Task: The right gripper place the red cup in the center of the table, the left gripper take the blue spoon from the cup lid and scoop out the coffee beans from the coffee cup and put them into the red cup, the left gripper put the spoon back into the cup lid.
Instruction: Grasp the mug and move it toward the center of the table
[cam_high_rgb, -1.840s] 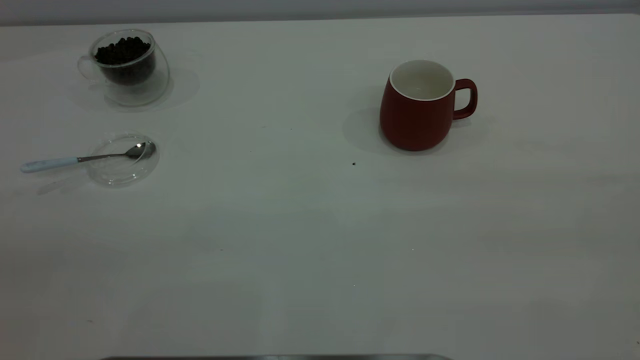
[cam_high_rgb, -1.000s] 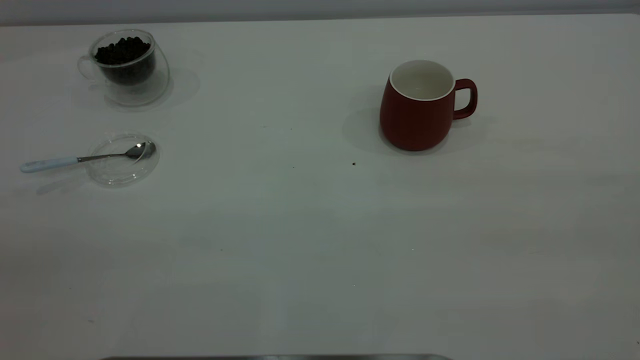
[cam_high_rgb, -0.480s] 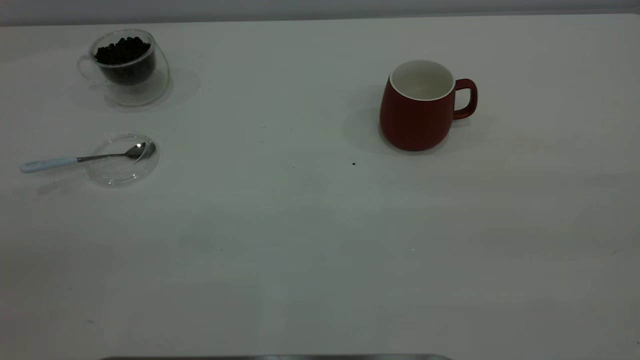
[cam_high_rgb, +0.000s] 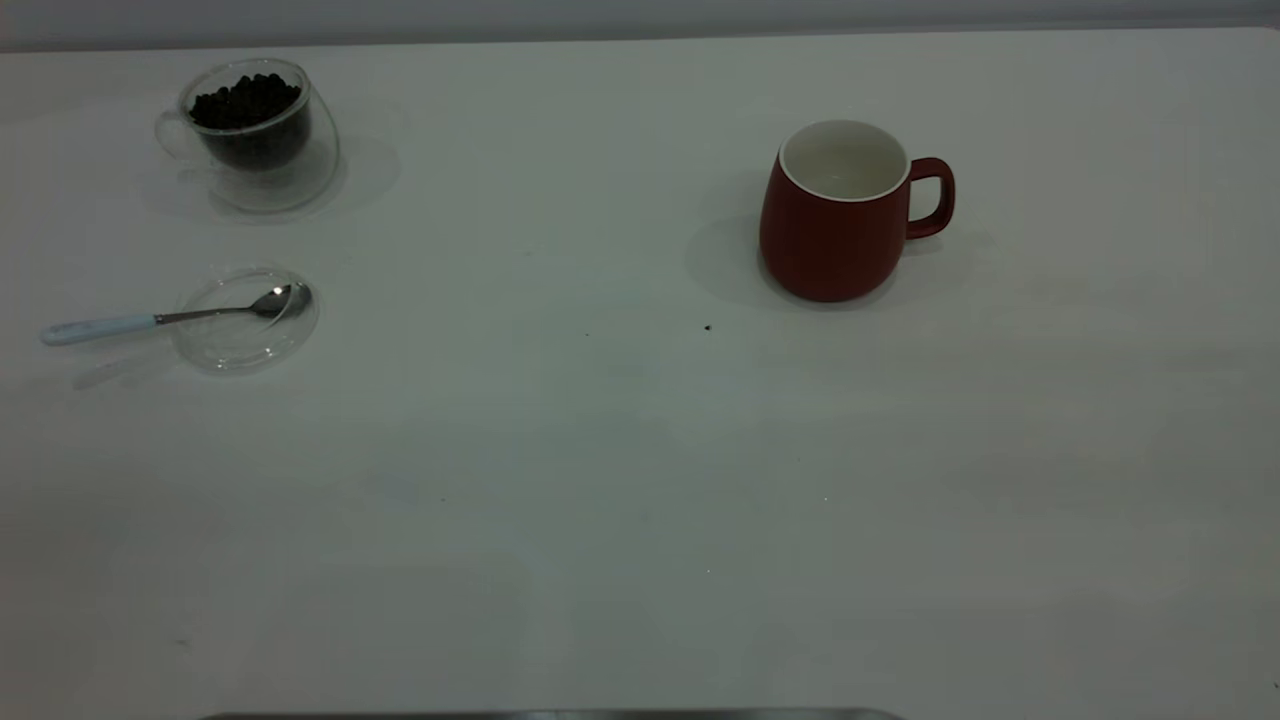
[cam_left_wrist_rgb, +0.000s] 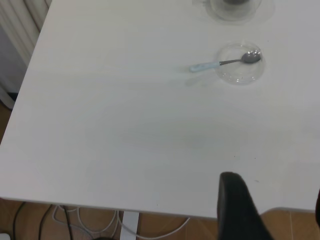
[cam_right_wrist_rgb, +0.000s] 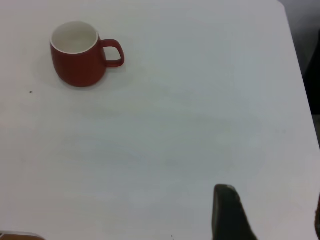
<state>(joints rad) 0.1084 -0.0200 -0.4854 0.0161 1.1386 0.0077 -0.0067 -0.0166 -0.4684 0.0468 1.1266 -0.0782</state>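
Nothing has moved since earlier. You see the red cup (cam_high_rgb: 838, 215) upright at 2 o'clock on the table (cam_high_rgb: 600, 480), spoon (cam_high_rgb: 170, 317) on lid (cam_high_rgb: 246, 320) at 9 o'clock. Both grippers' fingers: part open.

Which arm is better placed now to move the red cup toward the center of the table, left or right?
Right. The red cup stands upright on the table's right half, its handle pointing right, and it shows in the right wrist view. The left wrist view shows the blue spoon and cup lid, not the red cup.

Brown floor (cam_left_wrist_rgb: 295, 225) and white cables (cam_left_wrist_rgb: 90, 227) below the tabletop's edge.
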